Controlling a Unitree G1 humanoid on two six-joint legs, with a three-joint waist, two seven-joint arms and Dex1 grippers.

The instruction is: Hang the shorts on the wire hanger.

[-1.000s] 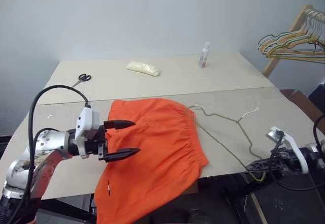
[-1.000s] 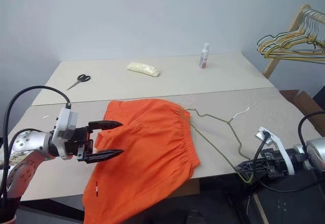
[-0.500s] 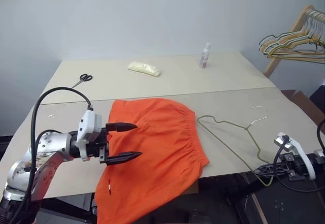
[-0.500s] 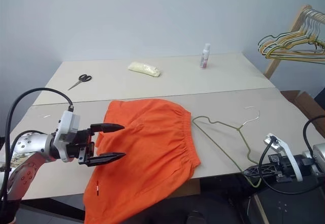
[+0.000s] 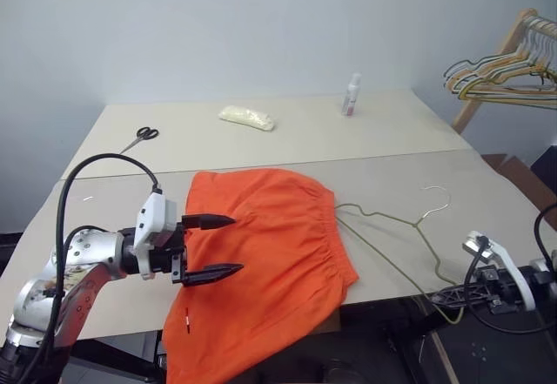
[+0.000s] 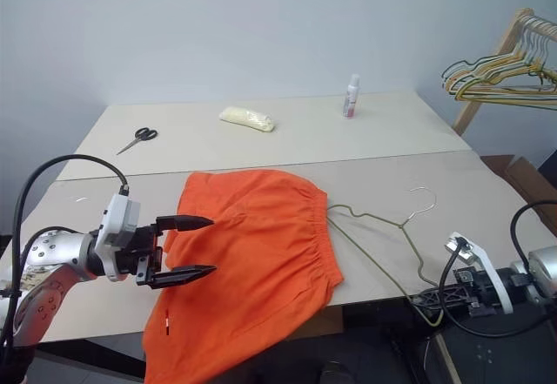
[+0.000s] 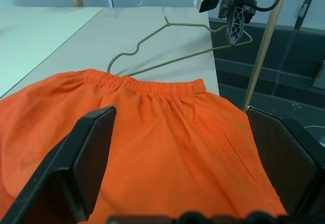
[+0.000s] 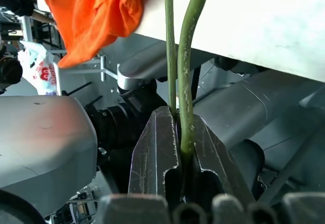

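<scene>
Across the lower centre of the head views, on the near edge of the pale table (image 5: 287, 136), lie the shorts (image 5: 270, 262), bright orange, spread flat, gathered waistband toward frame right, lower part draped over the table's front edge, small white tag (image 5: 187, 321) near the bottom left. Just right of the waistband lies the wire hanger (image 5: 396, 236), thin and grey-green, hook (image 5: 438, 194) curled toward the upper right, one corner reaching past the table edge at lower right. Clamped on that corner: right gripper (image 5: 446, 298), black fingers pressed together on the wire, seen close in the right wrist view. At lower left, left gripper (image 5: 213, 247), hovering over the left side of the shorts, fingers spread wide, nothing between them. Farther back on the table: scissors (image 5: 137, 135) at upper left, a pale packet (image 5: 246, 117) at centre, a small white bottle (image 5: 351, 95) right of it. At the upper right edge, a wooden rack (image 5: 500, 53) with bunched pale hangers.
</scene>
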